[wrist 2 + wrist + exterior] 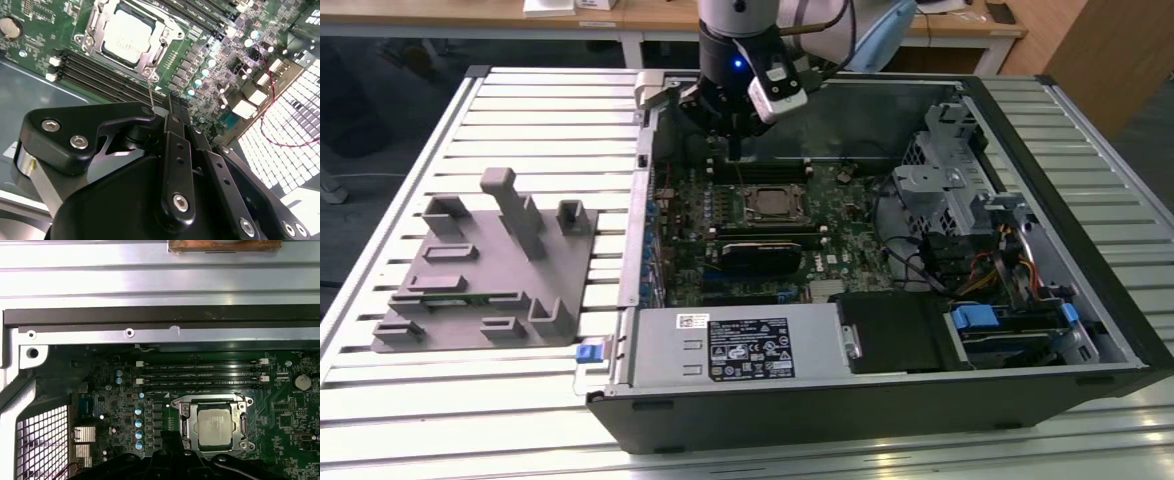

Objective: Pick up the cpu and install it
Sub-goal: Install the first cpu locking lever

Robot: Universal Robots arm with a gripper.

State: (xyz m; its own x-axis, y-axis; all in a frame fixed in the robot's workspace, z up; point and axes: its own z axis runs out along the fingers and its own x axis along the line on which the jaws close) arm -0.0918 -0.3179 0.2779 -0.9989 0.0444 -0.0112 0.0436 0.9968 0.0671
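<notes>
The cpu (770,203) lies flat in the motherboard socket, its pale silvery top showing inside the metal frame in both wrist views (126,36) (215,426). My gripper (738,150) hangs inside the open computer case, above the memory slots just behind the socket and apart from the cpu. In the second wrist view the gripper (172,107) has its black fingers brought together, shut, with nothing between them. Its dark tip (172,437) sits beside the socket frame in the first wrist view.
A grey plastic fixture (480,270) stands on the slatted table at the exterior view's left. Inside the case are the power supply (734,345), a drive cage (947,180) with cables, and memory slots (200,375). The case's rear wall (160,315) is close behind the gripper.
</notes>
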